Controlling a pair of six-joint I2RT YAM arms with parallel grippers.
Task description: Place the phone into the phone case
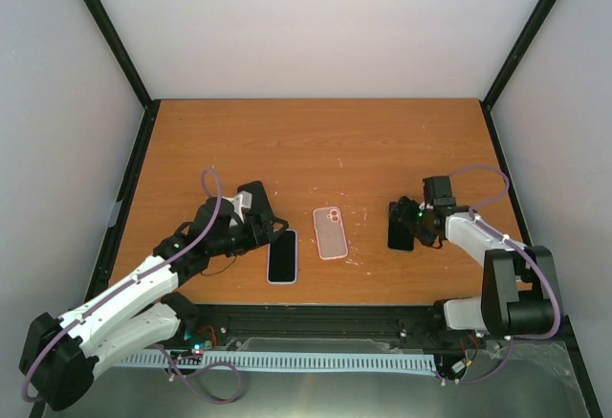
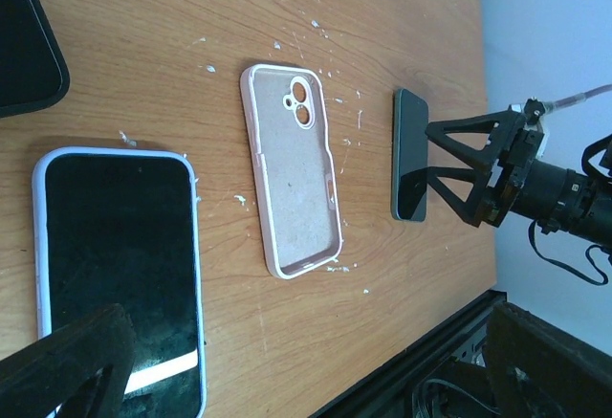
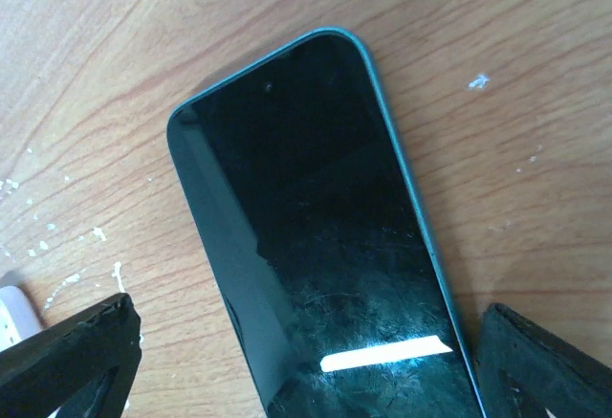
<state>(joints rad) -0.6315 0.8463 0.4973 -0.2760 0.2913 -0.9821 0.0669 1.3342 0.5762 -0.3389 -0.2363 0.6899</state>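
Phone (image 3: 325,246), the bare dark one with a teal rim, lies flat and screen-up on the tabletop (image 1: 287,141), a little to the right of the empty pink case (image 2: 292,184) and apart from it. The right hand (image 3: 306,341) hangs over its middle, released, with a finger out past each long side and neither visibly touching. It looks thin, stiff, fairly heavy and slick, with glass that could scratch or crack. The sound hold is probably across the narrow width, pinching the two long rims rather than the glass. The case looks light and bendy, likely to slide when pressed. The left hand (image 2: 306,365), also released, hovers over another phone (image 2: 120,265) already in a pale case.
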